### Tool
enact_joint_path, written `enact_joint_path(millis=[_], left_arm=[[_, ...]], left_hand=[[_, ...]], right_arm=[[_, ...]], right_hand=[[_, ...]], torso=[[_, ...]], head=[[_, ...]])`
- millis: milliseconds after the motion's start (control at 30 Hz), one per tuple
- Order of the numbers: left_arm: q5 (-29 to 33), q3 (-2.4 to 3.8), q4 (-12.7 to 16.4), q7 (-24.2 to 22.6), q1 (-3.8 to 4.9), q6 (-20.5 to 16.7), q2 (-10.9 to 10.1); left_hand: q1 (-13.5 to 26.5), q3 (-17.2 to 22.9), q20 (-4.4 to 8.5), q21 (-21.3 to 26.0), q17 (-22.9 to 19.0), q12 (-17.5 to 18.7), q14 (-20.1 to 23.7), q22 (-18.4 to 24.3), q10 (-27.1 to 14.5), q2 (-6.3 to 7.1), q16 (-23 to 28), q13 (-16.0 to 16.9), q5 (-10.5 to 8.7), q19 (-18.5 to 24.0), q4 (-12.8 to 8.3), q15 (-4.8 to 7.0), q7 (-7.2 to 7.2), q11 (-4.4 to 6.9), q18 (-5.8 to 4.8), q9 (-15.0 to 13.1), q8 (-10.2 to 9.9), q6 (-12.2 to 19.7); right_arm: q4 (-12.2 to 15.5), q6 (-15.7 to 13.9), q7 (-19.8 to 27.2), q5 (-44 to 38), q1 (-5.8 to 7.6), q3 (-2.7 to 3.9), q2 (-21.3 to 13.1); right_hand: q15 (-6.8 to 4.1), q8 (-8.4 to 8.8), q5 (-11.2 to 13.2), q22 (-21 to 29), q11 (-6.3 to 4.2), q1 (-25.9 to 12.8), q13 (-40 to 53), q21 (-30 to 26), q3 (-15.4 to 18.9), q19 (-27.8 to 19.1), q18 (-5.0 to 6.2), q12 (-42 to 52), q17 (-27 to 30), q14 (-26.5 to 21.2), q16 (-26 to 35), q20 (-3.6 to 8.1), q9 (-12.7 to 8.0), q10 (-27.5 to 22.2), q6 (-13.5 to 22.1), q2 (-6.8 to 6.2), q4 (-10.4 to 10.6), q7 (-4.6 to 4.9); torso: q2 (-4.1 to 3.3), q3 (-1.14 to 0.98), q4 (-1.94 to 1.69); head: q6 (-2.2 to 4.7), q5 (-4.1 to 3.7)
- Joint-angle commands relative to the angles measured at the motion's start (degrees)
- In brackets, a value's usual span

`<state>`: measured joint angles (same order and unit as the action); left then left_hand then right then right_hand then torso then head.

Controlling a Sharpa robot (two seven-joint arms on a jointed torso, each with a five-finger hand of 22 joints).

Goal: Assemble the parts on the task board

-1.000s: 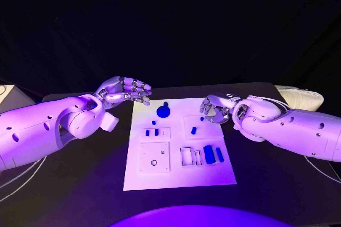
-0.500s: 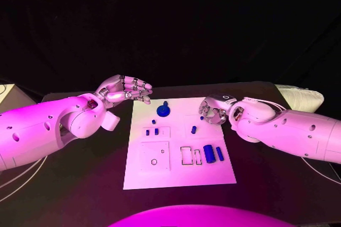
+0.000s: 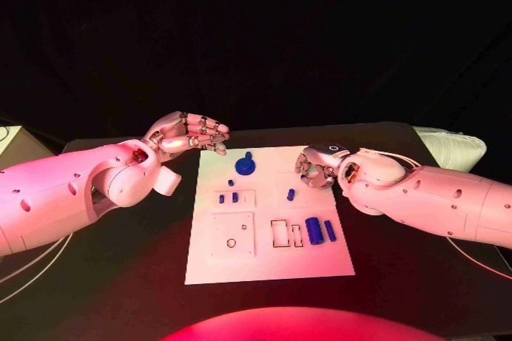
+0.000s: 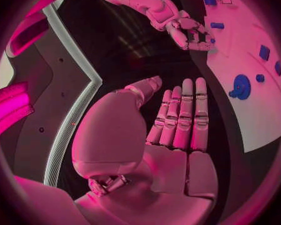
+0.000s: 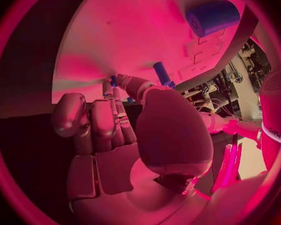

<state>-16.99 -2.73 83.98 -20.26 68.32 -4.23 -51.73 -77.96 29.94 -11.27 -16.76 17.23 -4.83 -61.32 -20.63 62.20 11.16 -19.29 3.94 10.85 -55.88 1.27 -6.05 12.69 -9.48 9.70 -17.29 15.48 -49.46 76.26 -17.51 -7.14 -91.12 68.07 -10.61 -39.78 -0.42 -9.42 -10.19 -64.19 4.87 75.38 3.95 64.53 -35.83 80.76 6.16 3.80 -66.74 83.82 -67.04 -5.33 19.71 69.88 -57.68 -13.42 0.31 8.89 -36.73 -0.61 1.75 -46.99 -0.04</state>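
Note:
The white task board (image 3: 267,260) lies mid-table. On it are a round blue part (image 3: 246,166) at the far end, two small pegs (image 3: 228,198) standing in a plate, a short peg (image 3: 290,195), and a blue block (image 3: 314,230) beside a slim bar (image 3: 330,231). My left hand (image 3: 192,134) hovers off the board's far left corner; in the left wrist view its fingers (image 4: 184,115) lie straight and hold nothing. My right hand (image 3: 318,167) is curled over the board's far right edge. A speck of blue (image 5: 113,79) shows at its fingertips; whether it is gripped I cannot tell.
A square plate with a hole (image 3: 231,237) and empty slots (image 3: 280,234) sit on the board's near half. A white object (image 3: 453,149) lies at the table's far right, and a pale box (image 3: 9,145) at the far left. Black table (image 3: 405,282) surrounds the board.
My right hand has slid a little to the left, further over the board's far right edge and onto the small blue piece there. The left hand has stayed put.

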Motion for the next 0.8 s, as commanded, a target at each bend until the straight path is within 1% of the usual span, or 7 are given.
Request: enact_joint_path(millis=[33, 267, 433, 633, 800], left_arm=[[0.0, 0.03, 0.1, -0.5, 0.00, 0.1, 0.1], [-0.1, 0.03, 0.2, -0.3, 0.00, 0.8, 0.1], [-0.4, 0.03, 0.3, -0.1, 0.00, 1.4, 0.1], [-0.4, 0.02, 0.3, 0.1, 0.00, 1.5, 0.0], [-0.4, 0.02, 0.3, 0.2, 0.00, 1.5, -0.1]], left_hand=[[0.0, -0.3, -0.11, 0.1, 0.1, -0.4, 0.4, -0.1, -0.3, -0.55, -0.2, 0.0, 0.12, 0.5, 0.0, -0.08, 0.43, -0.01, 0.21, 0.1, -0.4, 0.4], [-0.2, -0.3, -0.14, 0.1, 0.3, -0.4, 0.6, -0.1, -0.7, -0.73, -0.3, 0.0, 0.21, 0.6, -0.1, -0.15, 0.56, -0.11, 0.21, 0.1, -0.5, 0.6], [-0.4, -0.2, -0.14, 0.1, 0.4, -0.5, 0.8, -0.2, -0.8, -0.94, -0.4, 0.0, 0.35, 0.7, -0.2, -0.17, 0.59, -0.14, 0.21, 0.2, -0.5, 0.6], [-0.5, -0.2, -0.15, 0.1, 0.5, -0.6, 0.9, -0.2, -0.9, -0.98, -0.4, 0.0, 0.38, 0.7, -0.2, -0.19, 0.62, -0.17, 0.20, 0.2, -0.5, 0.7], [-0.5, -0.2, -0.17, 0.1, 0.5, -0.6, 0.9, -0.2, -1.0, -1.01, -0.4, 0.0, 0.40, 0.7, -0.2, -0.22, 0.66, -0.21, 0.19, 0.2, -0.5, 0.7]], right_arm=[[-0.1, 0.4, -0.1, -0.7, -0.43, -0.14, 0.4], [-0.5, 1.6, -0.7, -1.5, -0.71, -0.25, 0.7], [-0.6, 2.9, -1.9, -3.2, -0.96, -0.32, 0.7], [-0.2, 4.2, -3.9, -5.5, -1.11, -0.36, 0.4], [0.2, 4.3, -4.5, -6.3, -1.17, -0.37, 0.1]], right_hand=[[-0.02, -0.62, -0.2, -1.0, -0.29, -0.2, 0.2, 1.1, -0.3, 0.6, -0.74, 0.4, -0.8, 2.8, -1.2, 0.15, 0.4, 1.0, -0.8, 0.37, 0.0, -0.17], [-0.30, -1.49, -0.4, -1.9, -0.67, 0.1, 0.4, 1.9, -0.3, 0.5, -0.83, 0.5, -1.2, 2.6, -2.1, 0.37, 1.3, 2.0, -1.9, 0.94, -0.4, -0.59], [-0.38, -2.15, -0.5, -1.8, -0.78, 0.2, 0.4, 1.7, -0.3, 0.2, -0.76, 0.2, -0.9, 2.4, -2.1, 0.45, 1.8, 2.0, -2.8, 1.14, -0.5, -0.84], [-0.37, -2.50, -0.5, -1.6, -0.75, 0.4, 0.4, 1.3, -0.2, -0.2, -0.67, 0.0, -0.2, 2.0, -1.6, 0.47, 2.2, 1.5, -3.1, 0.83, -1.0, -0.93], [-0.26, -2.56, -0.6, -1.1, -0.60, 0.6, 0.4, 0.7, -0.3, -0.7, -0.54, -0.1, 0.6, 1.5, -0.9, 0.42, 2.4, 1.0, -2.9, 0.43, -1.5, -0.81]], torso=[[0.02, 0.00, 0.03], [0.03, -0.01, 0.04], [0.03, -0.06, 0.06], [0.00, -0.08, 0.07], [0.01, -0.09, 0.05]], head=[[-0.03, 0.08], [-0.08, 0.02], [-0.31, 0.12], [-0.41, 0.08], [-0.43, -0.02]])
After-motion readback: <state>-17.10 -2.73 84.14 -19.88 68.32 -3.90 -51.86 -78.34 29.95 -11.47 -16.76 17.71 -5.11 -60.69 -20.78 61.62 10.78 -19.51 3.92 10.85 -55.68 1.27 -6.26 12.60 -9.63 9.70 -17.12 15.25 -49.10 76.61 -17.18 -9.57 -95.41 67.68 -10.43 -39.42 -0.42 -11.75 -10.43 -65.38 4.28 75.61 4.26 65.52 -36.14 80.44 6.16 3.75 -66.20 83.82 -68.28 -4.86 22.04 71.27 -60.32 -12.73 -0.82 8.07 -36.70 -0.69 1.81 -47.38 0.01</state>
